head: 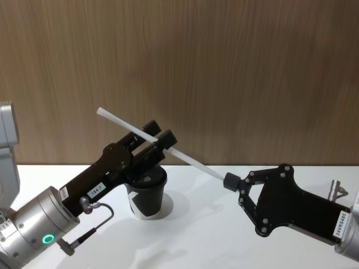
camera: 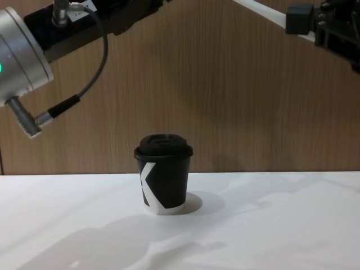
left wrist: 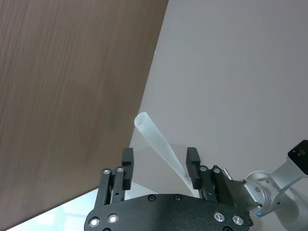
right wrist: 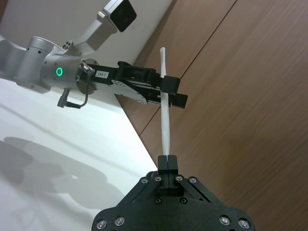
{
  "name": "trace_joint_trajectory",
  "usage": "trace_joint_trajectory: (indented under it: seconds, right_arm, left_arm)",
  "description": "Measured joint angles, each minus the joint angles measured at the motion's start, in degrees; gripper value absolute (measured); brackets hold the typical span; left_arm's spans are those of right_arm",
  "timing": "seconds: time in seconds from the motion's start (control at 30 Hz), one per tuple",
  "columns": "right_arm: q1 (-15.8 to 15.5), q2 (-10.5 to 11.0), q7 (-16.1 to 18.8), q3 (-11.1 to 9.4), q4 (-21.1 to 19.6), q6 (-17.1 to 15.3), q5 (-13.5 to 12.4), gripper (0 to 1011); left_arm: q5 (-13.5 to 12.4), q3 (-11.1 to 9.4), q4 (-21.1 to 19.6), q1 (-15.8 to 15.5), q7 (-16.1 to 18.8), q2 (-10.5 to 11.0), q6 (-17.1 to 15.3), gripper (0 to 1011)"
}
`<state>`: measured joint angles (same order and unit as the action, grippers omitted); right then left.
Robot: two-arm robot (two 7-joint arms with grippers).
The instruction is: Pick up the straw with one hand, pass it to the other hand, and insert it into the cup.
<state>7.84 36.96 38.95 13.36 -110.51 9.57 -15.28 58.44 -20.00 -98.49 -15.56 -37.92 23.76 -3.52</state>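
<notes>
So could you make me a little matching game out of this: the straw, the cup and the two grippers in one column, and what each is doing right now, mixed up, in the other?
Things
1. the straw
2. the cup
3. the left gripper
4. the right gripper

States
A. stands upright on the white table, lid on
B. shut on the straw's lower end
C. open, one finger on each side of the straw's middle stretch
D. up in the air, slanting

Pairs: 1-D, 2-A, 3-C, 4-B
</notes>
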Motion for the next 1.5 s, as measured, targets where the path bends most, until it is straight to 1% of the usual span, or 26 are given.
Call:
trace_joint_trajectory:
  seconds: [0.03,0.07,0.17,0.2,0.27,0.3,0.33,0.4,0.47,0.57,0.83,1.5]
  right_arm:
    - [0.00,0.00,0.00,0.00,0.00,0.00,-0.01,2]
    - [0.00,0.00,0.00,0.00,0.00,0.00,0.00,2]
    - [0.00,0.00,0.00,0.00,0.00,0.00,0.00,1]
    - [0.00,0.00,0.00,0.00,0.00,0.00,0.00,2]
    - [0.00,0.00,0.00,0.00,0.00,0.00,0.00,1]
    - [0.00,0.00,0.00,0.00,0.00,0.00,0.00,1]
    - [0.00,0.00,0.00,0.00,0.00,0.00,0.00,2]
    - [0.00,0.00,0.00,0.00,0.00,0.00,0.00,2]
    - [0.00,0.00,0.00,0.00,0.00,0.00,0.00,1]
    - [0.00,0.00,0.00,0.00,0.00,0.00,0.00,1]
    - [0.00,0.00,0.00,0.00,0.00,0.00,0.00,1]
    - [0.00,0.00,0.00,0.00,0.00,0.01,-0.01,1]
  left_arm:
    - [0.00,-0.03,0.01,-0.03,0.02,-0.02,0.01,686]
    - [-0.01,-0.08,0.04,-0.08,0.06,-0.07,0.03,627]
    - [-0.03,-0.15,0.07,-0.16,0.07,-0.13,0.04,570]
    - [-0.04,-0.18,0.09,-0.20,0.09,-0.16,0.05,506]
    - [-0.05,-0.21,0.11,-0.22,0.11,-0.18,0.06,470]
    - [-0.05,-0.24,0.12,-0.25,0.13,-0.20,0.07,427]
    - [-0.06,-0.25,0.13,-0.27,0.14,-0.22,0.07,411]
    - [-0.07,-0.29,0.14,-0.32,0.17,-0.25,0.08,322]
    - [-0.07,-0.32,0.16,-0.35,0.20,-0.28,0.10,281]
    - [-0.07,-0.34,0.16,-0.37,0.22,-0.29,0.12,191]
    - [-0.07,-0.41,0.21,-0.42,0.25,-0.33,0.13,117]
    - [-0.11,-0.46,0.22,-0.48,0.30,-0.38,0.12,10]
